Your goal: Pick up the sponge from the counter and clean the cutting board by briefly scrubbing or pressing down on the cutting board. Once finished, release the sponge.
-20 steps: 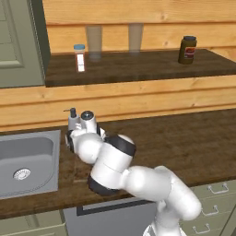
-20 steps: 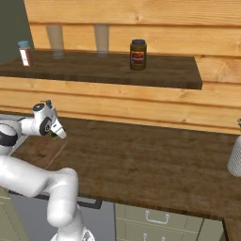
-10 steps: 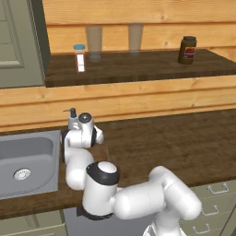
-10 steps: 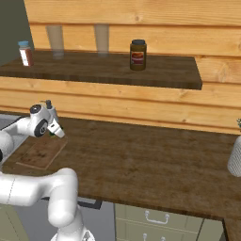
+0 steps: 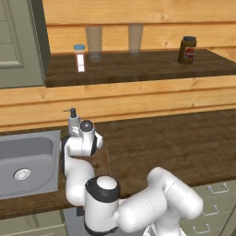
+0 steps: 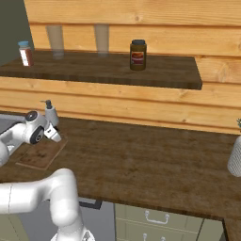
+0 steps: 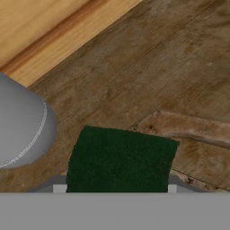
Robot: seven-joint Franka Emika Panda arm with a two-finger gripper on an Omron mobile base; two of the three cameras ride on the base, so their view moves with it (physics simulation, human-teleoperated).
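The claw (image 7: 116, 191) is clamped around the sponge (image 7: 120, 159), green side facing out, held low over the tabletop (image 6: 141, 160) right at the cutting board's (image 6: 41, 153) edge by the soap bottle (image 6: 50, 113), probably lining up to press down.

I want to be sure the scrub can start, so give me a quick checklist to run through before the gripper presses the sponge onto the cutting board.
1. Sponge between the gripper's finger tips: ok, its dark green face sits right at the bottom of the hand view.
2. Grip firm: cannot tell, the finger tips are mostly hidden.
3. Cutting board reachable: ok, it lies on the counter just below the gripper.
4. Sponge over the board: cannot tell, the hand view shows the board's edge beside it.
5. Soap dispenser clearance: not ok, it stands very close behind the hand.
6. Sink side: ok, apart from the board.
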